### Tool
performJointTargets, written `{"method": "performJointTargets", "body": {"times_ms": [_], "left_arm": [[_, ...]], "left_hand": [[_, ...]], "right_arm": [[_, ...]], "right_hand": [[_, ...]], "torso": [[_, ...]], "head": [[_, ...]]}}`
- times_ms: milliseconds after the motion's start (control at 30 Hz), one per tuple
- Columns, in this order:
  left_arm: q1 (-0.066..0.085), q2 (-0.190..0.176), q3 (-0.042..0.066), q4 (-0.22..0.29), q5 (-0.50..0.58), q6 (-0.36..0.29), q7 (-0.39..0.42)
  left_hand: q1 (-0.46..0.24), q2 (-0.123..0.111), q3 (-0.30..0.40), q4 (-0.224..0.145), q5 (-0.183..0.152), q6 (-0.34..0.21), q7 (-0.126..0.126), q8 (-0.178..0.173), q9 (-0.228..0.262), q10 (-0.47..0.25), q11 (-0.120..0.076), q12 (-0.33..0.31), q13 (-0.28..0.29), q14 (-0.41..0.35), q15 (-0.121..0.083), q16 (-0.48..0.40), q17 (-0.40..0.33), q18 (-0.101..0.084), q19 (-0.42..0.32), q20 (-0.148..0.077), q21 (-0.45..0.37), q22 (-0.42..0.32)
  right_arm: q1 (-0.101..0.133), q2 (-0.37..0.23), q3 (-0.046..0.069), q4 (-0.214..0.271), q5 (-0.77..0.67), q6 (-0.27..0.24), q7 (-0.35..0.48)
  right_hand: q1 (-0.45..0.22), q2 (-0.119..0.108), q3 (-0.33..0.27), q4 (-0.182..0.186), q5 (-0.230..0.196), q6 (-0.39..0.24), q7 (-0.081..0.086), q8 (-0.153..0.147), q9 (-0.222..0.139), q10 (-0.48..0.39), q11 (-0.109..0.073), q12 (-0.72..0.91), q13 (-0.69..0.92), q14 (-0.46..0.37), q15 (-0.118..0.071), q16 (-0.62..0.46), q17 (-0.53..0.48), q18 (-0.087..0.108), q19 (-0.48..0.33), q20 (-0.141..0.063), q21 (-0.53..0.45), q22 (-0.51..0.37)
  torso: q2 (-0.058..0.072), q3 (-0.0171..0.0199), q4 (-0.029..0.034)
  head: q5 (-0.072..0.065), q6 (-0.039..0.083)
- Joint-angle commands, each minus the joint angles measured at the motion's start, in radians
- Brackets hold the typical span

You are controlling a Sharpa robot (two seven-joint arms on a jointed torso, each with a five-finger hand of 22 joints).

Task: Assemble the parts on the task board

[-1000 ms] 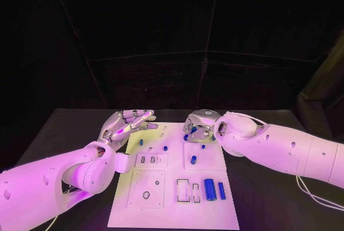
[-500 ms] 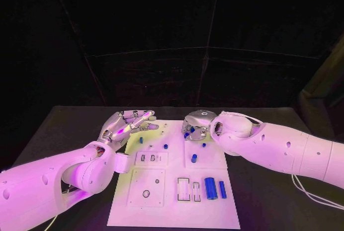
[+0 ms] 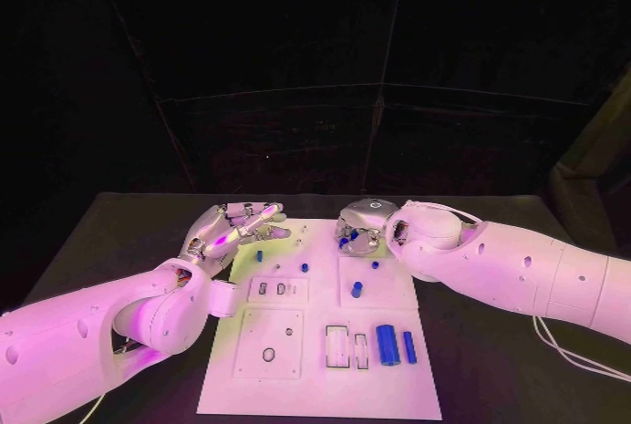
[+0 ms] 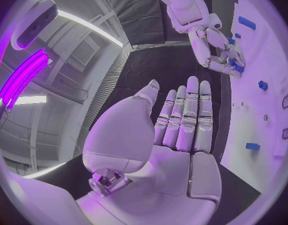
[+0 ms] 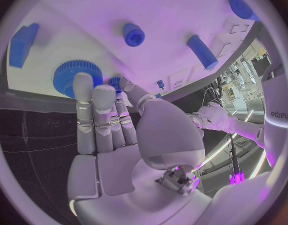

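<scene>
At the far edge of the task board (image 3: 322,369), the right hand (image 3: 362,227) curls its fingers (image 5: 93,110) onto a blue gear (image 5: 71,77), apparently to grasp it, while the left hand (image 3: 234,226) waits released beside the board.

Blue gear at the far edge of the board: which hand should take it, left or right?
Right, probably. The right hand already has its fingertips at the blue gear on the task board. The left hand hovers open, beside the board's far left corner, holding nothing.

"sharpa" printed on the white body (image 5: 278,116), nothing else legible
</scene>
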Motion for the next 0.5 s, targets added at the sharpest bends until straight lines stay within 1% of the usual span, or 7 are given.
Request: {"method": "performJointTargets", "body": {"times_ms": [33, 100, 133, 200, 300, 400, 500], "left_arm": [[0.001, -0.001, 0.000, -0.001, 0.001, 0.020, -0.003], [0.001, -0.002, 0.000, -0.002, 0.001, 0.020, -0.005], [0.001, -0.002, 0.000, -0.002, 0.001, 0.020, -0.005], [0.001, -0.003, 0.000, -0.002, 0.001, 0.021, -0.006], [0.001, -0.003, 0.000, -0.003, 0.001, 0.023, -0.006], [0.001, -0.003, 0.000, -0.002, 0.001, 0.024, -0.007], [0.001, -0.001, 0.000, -0.004, 0.001, 0.020, -0.008]], "left_hand": [[-0.001, 0.012, 0.000, -0.007, -0.003, 0.000, 0.005, -0.004, -0.001, -0.001, 0.008, -0.005, -0.001, 0.001, 0.008, -0.006, 0.001, 0.014, 0.004, 0.005, -0.005, -0.001], [0.000, 0.013, 0.001, -0.008, -0.003, 0.000, 0.005, -0.005, -0.001, -0.001, 0.009, -0.006, -0.001, 0.001, 0.008, -0.007, 0.002, 0.014, 0.004, 0.006, -0.006, -0.002], [0.000, 0.013, 0.001, -0.008, -0.003, 0.000, 0.005, -0.005, -0.001, -0.001, 0.009, -0.006, -0.001, 0.001, 0.008, -0.007, 0.002, 0.014, 0.004, 0.006, -0.006, -0.002], [0.000, 0.014, 0.002, -0.010, -0.003, 0.000, 0.005, -0.006, -0.001, -0.001, 0.009, -0.007, -0.001, 0.001, 0.008, -0.008, 0.002, 0.014, 0.005, 0.006, -0.007, -0.003], [0.000, 0.014, 0.003, -0.010, -0.003, 0.000, 0.005, -0.006, -0.001, -0.001, 0.009, -0.007, -0.001, 0.001, 0.008, -0.009, 0.003, 0.014, 0.005, 0.006, -0.007, -0.003], [0.000, 0.014, 0.003, -0.010, -0.003, 0.000, 0.005, -0.006, -0.001, -0.001, 0.009, -0.007, -0.001, 0.001, 0.008, -0.009, 0.003, 0.014, 0.005, 0.006, -0.007, -0.003], [0.000, 0.015, 0.004, -0.011, -0.003, 0.000, 0.005, -0.006, -0.001, -0.001, 0.009, -0.008, -0.001, 0.001, 0.008, -0.010, 0.003, 0.014, 0.005, 0.006, -0.008, -0.003]], "right_arm": [[-0.004, 0.000, -0.004, -0.001, -0.018, -0.003, 0.001], [-0.004, -0.002, -0.004, 0.009, -0.019, -0.050, 0.017], [-0.004, -0.004, -0.004, 0.013, -0.019, -0.069, 0.023], [-0.004, -0.006, -0.004, 0.024, -0.013, -0.115, 0.034], [-0.004, -0.009, -0.004, 0.038, -0.002, -0.189, 0.034], [-0.004, -0.003, -0.003, 0.034, 0.002, -0.227, 0.029], [0.002, 0.017, -0.003, 0.007, 0.008, -0.254, 0.023]], "right_hand": [[0.001, -0.011, 0.039, 0.003, -0.004, 0.013, -0.001, 0.004, 0.002, 0.011, -0.002, -0.002, 0.003, -0.004, -0.002, 0.014, 0.010, -0.004, -0.010, 0.000, 0.017, 0.012], [-0.001, -0.021, 0.067, 0.006, -0.006, 0.026, -0.002, 0.008, 0.003, 0.024, -0.005, 0.002, 0.004, -0.001, -0.003, 0.036, 0.031, -0.007, -0.006, -0.001, 0.039, 0.037], [-0.001, -0.023, 0.071, 0.007, -0.007, 0.029, -0.002, 0.009, 0.004, 0.028, -0.006, 0.003, 0.005, 0.001, -0.004, 0.043, 0.039, -0.008, -0.003, -0.001, 0.047, 0.047], [-0.001, -0.028, 0.083, 0.009, -0.009, 0.035, -0.002, 0.010, 0.004, 0.033, -0.006, 0.004, 0.005, 0.002, -0.005, 0.052, 0.048, -0.011, 0.001, -0.001, 0.060, 0.062], [0.002, -0.029, 0.101, 0.010, -0.010, 0.037, -0.001, 0.009, 0.003, 0.033, -0.006, 0.002, 0.005, 0.000, -0.004, 0.055, 0.048, -0.012, 0.001, -0.002, 0.069, 0.071], [0.006, -0.033, 0.121, 0.010, -0.016, 0.037, 0.001, 0.007, 0.003, 0.032, -0.005, -0.001, 0.004, -0.002, -0.003, 0.059, 0.050, -0.012, 0.000, -0.002, 0.077, 0.079], [0.005, -0.036, 0.126, 0.011, -0.017, 0.037, 0.001, 0.006, 0.003, 0.032, -0.005, -0.002, 0.004, -0.002, -0.003, 0.060, 0.050, -0.013, -0.001, -0.001, 0.080, 0.081]], "torso": [[0.002, 0.0006, 0.0006], [0.003, 0.0007, 0.0001], [0.003, 0.0008, 0.0002], [0.003, 0.0011, -0.0005], [0.004, 0.0000, -0.0006], [0.005, -0.0005, 0.0010], [0.005, -0.0011, 0.0049]], "head": [[0.001, -0.001], [0.002, -0.002], [0.002, -0.002], [0.004, 0.001], [0.005, 0.005], [0.005, 0.008], [0.003, 0.011]]}}
